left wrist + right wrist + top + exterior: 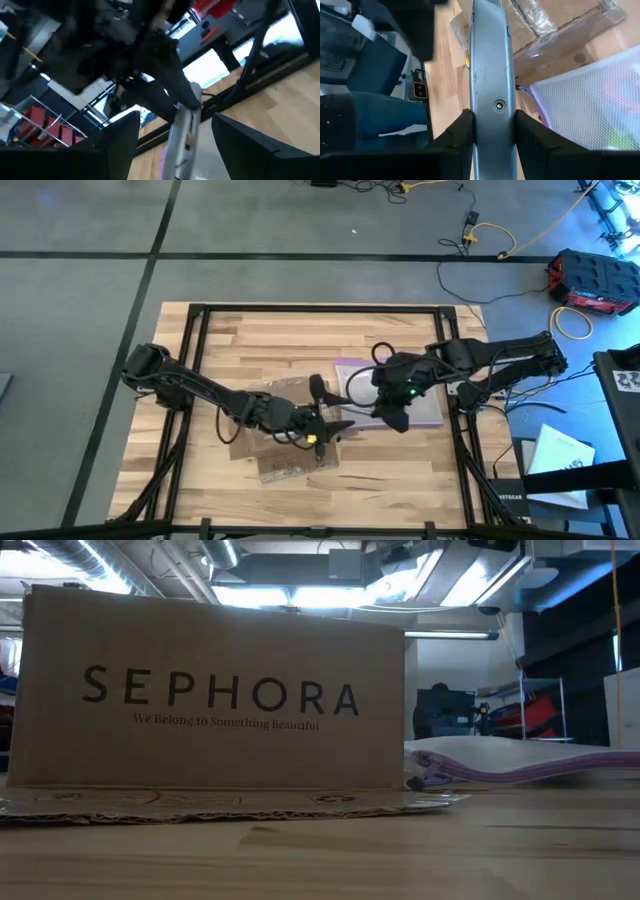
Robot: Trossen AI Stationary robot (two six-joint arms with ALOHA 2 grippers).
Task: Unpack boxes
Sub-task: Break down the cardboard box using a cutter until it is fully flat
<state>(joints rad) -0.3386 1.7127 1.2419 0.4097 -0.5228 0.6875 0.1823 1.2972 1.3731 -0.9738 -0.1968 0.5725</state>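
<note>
Box: standing on bench, under left end effector, fingers apart.
Right end effector: clamping grey knife beside box.

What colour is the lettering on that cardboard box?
Black, reading "SEPHORA", on the plain brown box; it shows best in the low view.

The grey knife-like tool is cut off by both picture edges in the right wrist view. In the high view, much of the box is hidden beneath the left arm, and the fingers of the left gripper over the box can be made out.
</note>
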